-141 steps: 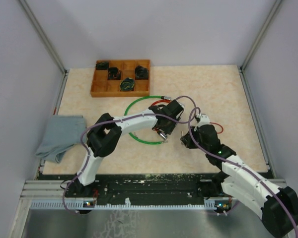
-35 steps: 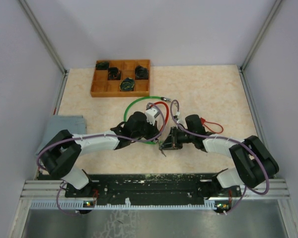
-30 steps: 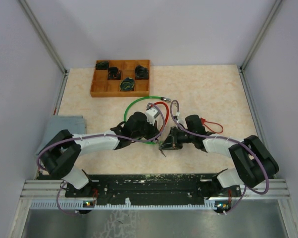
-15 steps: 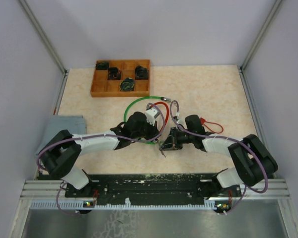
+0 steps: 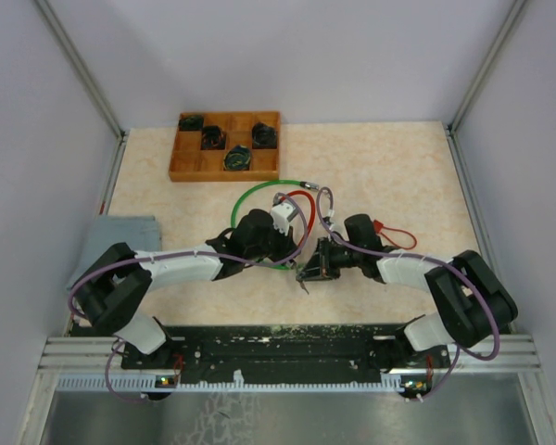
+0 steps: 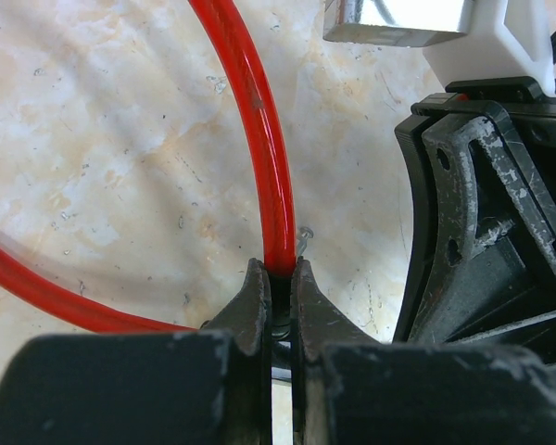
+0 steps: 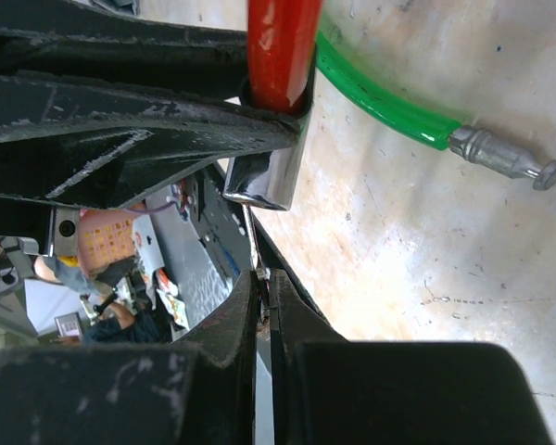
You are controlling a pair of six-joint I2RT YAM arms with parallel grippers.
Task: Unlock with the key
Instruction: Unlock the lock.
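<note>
A red cable lock (image 6: 259, 130) lies looped on the table, and my left gripper (image 6: 278, 278) is shut on the cable just behind its end. The right wrist view shows the red cable (image 7: 283, 46) ending in a silver lock barrel (image 7: 264, 176). A thin key (image 7: 251, 241) runs from the barrel's face to my right gripper (image 7: 264, 283), which is shut on the key's head. From above, the left gripper (image 5: 290, 248) and right gripper (image 5: 308, 269) meet tip to tip at the table's middle. The keyhole itself is hidden.
A green cable (image 5: 250, 197) with a metal end (image 7: 505, 158) loops around the left gripper. A small red loop (image 5: 394, 236) lies behind the right arm. A wooden compartment tray (image 5: 190, 167) stands at the back left, and a grey cloth (image 5: 120, 227) lies at the left edge.
Since the oldest frame both arms have come together at the table's middle. Over the last second nothing has visibly moved.
</note>
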